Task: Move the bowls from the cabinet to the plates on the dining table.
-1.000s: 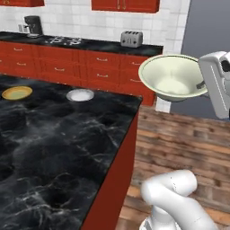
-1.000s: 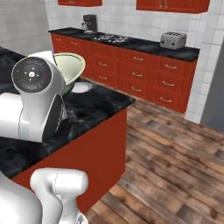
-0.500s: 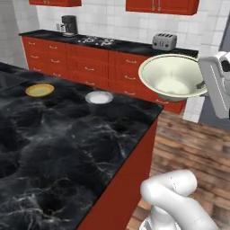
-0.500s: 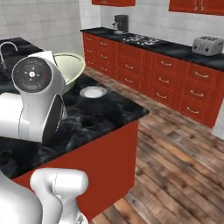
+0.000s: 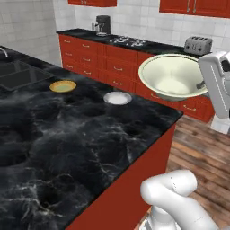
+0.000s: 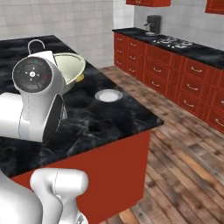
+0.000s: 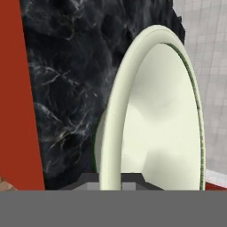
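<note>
Left base view: the matte cream bowl with a greenish tint (image 5: 173,77) hangs level in the air off the right edge of the black marble dining table (image 5: 67,148), so it can be carried in over the small orange-yellow plate (image 5: 63,86) and the pale grey glassy plate (image 5: 117,97) at the far end.

Right base view: the bowl (image 6: 69,71) peeks from behind the arm, above the table (image 6: 109,118).

Hand view: the gripper (image 7: 111,181) is clamped on the bowl's rim (image 7: 146,119).
</note>
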{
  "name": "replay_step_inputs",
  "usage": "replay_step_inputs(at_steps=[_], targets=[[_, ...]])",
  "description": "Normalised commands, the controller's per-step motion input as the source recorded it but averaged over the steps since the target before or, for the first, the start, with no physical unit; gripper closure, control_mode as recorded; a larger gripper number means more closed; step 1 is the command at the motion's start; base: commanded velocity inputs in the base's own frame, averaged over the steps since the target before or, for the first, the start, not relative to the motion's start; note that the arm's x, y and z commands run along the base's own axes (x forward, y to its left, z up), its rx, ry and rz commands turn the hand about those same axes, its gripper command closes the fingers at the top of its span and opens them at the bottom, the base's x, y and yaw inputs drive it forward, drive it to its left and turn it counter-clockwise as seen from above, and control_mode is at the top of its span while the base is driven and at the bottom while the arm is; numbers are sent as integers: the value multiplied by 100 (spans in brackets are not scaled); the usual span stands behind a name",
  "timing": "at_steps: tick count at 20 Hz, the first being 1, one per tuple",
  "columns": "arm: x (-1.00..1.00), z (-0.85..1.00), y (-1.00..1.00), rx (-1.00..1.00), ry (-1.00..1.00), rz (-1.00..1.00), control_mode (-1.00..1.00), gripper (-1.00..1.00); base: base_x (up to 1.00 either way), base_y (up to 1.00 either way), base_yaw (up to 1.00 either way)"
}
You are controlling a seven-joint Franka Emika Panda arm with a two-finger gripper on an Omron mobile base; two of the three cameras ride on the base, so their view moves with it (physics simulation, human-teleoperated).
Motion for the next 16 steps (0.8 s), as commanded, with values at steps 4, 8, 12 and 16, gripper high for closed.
replay_step_inputs(at_steps=[4,8,12,16], targets=[[0,0,0,0,0,0,100,100,53,-25,29],[0,0,0,0,0,0,100,100,35,-38,4],[0,0,0,0,0,0,100,100,30,-53,1],[0,0,0,0,0,0,100,100,24,-60,3]])
